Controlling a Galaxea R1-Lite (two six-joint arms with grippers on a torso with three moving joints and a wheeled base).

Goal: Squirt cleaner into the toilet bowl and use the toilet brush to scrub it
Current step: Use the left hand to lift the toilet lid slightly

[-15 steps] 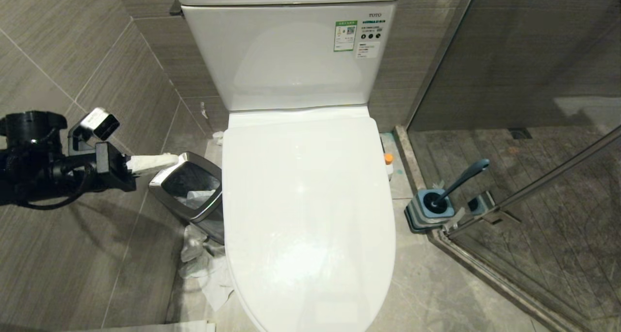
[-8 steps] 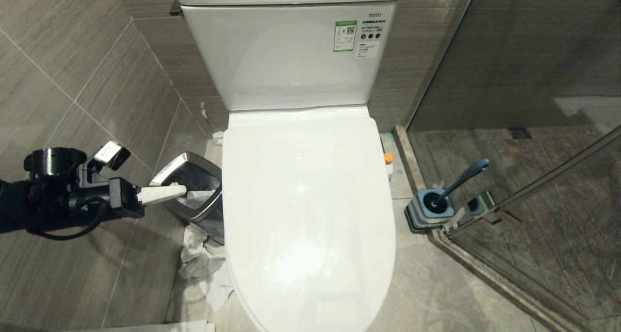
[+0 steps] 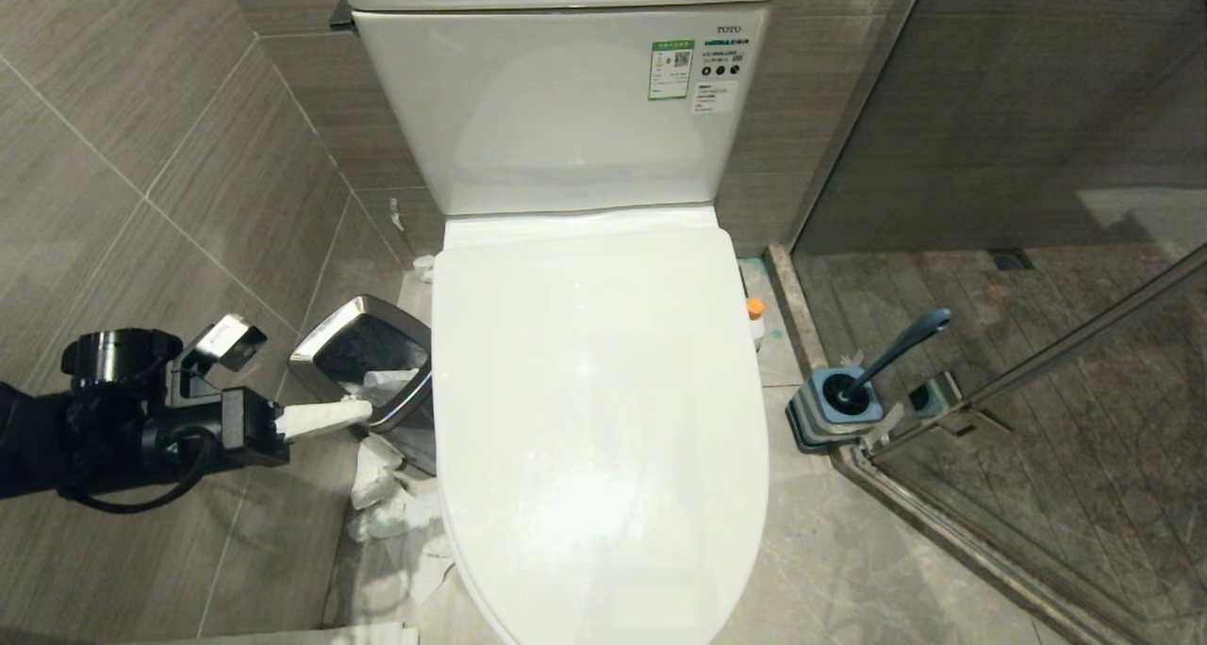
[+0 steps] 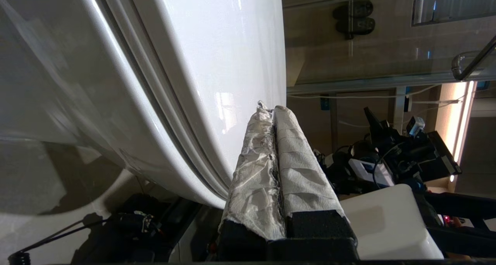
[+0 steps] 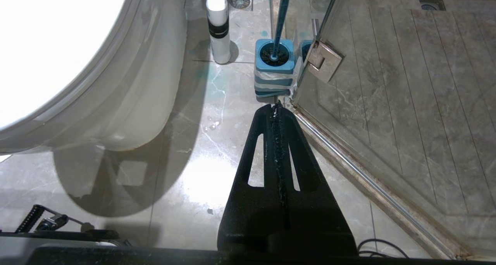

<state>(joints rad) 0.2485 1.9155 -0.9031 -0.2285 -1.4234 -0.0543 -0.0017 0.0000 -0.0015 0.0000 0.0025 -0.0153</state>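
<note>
Toilet brush (image 3: 896,351) upright in blue holder (image 3: 837,409) right of closed toilet (image 3: 594,419); cleaner bottle (image 5: 218,26) between them. Steel bin (image 3: 368,367) holding tissue, left of toilet. Grey tiled floor (image 3: 849,570). Left gripper (image 3: 325,417) pressed together, paper-wrapped, beside bin. Right gripper (image 5: 276,108) pressed together, near holder.

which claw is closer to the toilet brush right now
Right. The right claw hangs shut just short of the toilet brush in its blue holder. The left claw is across the toilet, by the bin.
</note>
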